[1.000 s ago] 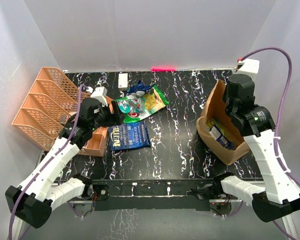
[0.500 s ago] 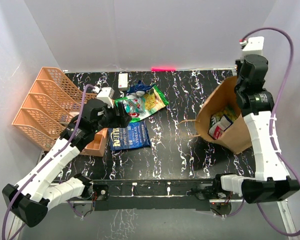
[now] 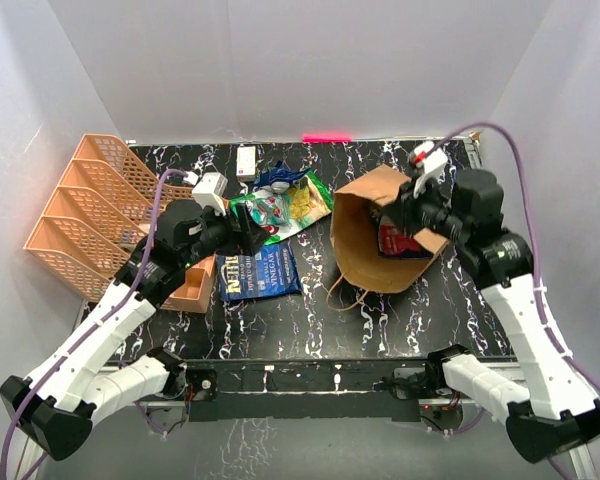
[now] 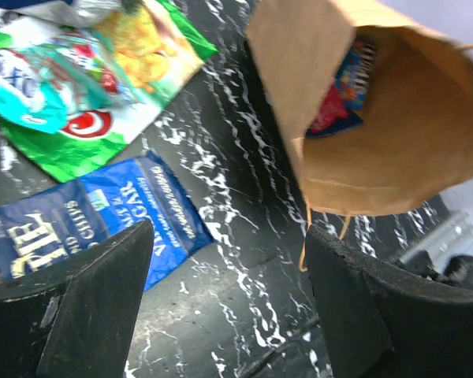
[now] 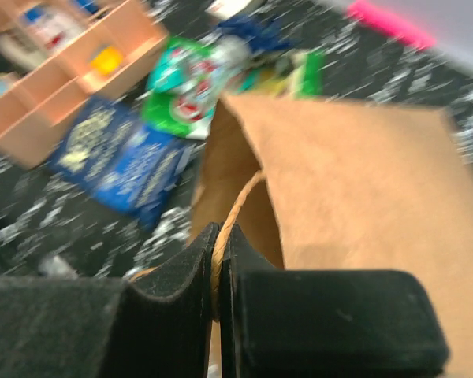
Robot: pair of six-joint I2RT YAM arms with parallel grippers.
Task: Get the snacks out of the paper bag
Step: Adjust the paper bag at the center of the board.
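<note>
Packet (image 4: 339, 110) in paper bag (image 3: 360, 250) lies approx 3 o'clock from my left gripper (image 4: 230, 232), jaws spread; right gripper (image 5: 221, 236) busy, pinching bag handle (image 5: 240, 201).

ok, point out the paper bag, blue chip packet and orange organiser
paper bag (image 3: 358, 245): top view, on its brown side wall.
blue chip packet (image 4: 114, 206): left wrist view, middle of its printed face.
organiser (image 3: 75, 200): top view, on a mesh divider.

overhead and close wrist views share paper bag (image 3: 360, 250)
</note>
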